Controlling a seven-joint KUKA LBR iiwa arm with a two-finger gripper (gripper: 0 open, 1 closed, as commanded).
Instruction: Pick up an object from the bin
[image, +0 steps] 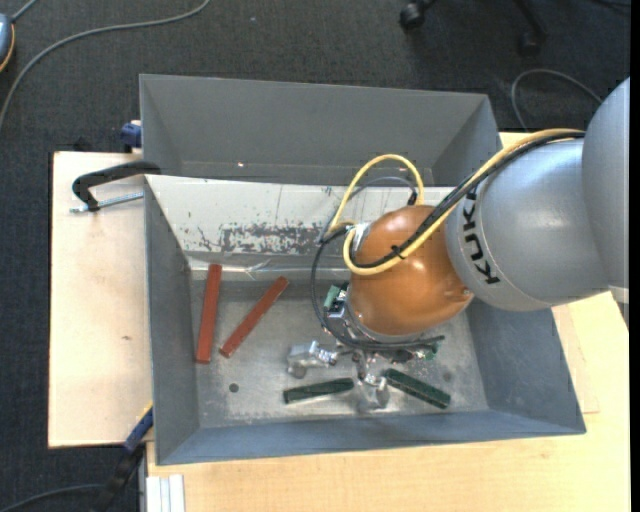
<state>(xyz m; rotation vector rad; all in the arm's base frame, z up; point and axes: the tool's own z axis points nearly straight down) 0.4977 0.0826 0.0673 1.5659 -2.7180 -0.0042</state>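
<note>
My gripper (372, 385) is down near the bin floor by the front wall, below the orange cover. It stands between two dark green sticks. One green stick (318, 391) lies flat just to its left, and the other (420, 389) slants away to its right. One silvery metal finger of the gripper is a little up and left of the other. I cannot make out anything held in the gripper.
Two red sticks lie in the left half of the bin, one (208, 313) nearly upright along the left wall, the other (254, 316) slanted beside it. The arm and its cover hide the bin's right middle.
</note>
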